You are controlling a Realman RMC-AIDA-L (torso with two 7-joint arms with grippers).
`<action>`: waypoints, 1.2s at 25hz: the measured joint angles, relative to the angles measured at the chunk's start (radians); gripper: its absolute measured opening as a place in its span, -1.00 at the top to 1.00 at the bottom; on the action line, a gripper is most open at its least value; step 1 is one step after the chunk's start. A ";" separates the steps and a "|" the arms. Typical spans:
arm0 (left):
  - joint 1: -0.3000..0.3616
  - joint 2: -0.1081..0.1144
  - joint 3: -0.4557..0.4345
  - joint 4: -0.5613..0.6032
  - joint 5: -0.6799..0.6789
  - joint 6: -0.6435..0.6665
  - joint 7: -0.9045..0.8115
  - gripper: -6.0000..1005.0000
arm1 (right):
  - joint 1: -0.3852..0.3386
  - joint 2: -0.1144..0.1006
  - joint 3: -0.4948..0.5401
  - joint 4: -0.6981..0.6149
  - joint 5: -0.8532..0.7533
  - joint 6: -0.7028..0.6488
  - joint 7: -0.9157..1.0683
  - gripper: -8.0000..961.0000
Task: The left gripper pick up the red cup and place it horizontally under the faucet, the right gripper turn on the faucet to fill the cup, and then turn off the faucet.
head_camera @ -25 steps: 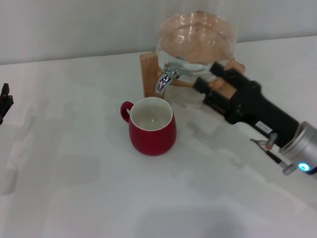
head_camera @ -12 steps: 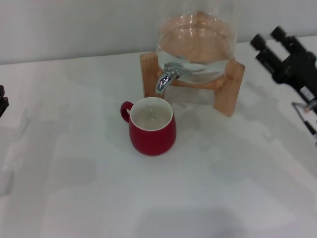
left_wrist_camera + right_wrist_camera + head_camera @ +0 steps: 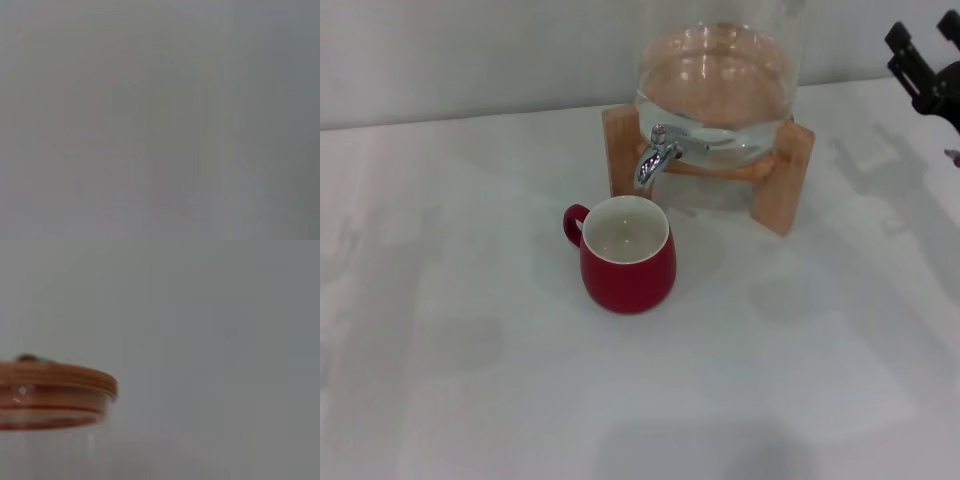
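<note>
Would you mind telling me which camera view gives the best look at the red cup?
The head view. It shows the whole red cup upright on the table, just in front of the faucet, its white inside and handle visible. The left wrist view shows only blank grey, and the right wrist view shows a wooden lid, no cup.
</note>
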 joint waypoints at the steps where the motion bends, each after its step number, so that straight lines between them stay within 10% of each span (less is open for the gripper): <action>1: -0.001 0.000 0.000 0.000 -0.012 0.001 -0.001 -0.76 | 0.005 0.000 0.019 -0.001 0.001 0.016 -0.033 -0.51; 30: 0.028 -0.006 0.001 0.002 -0.144 0.033 -0.008 -0.76 | -0.056 0.002 0.090 0.019 0.196 0.068 -0.184 -0.51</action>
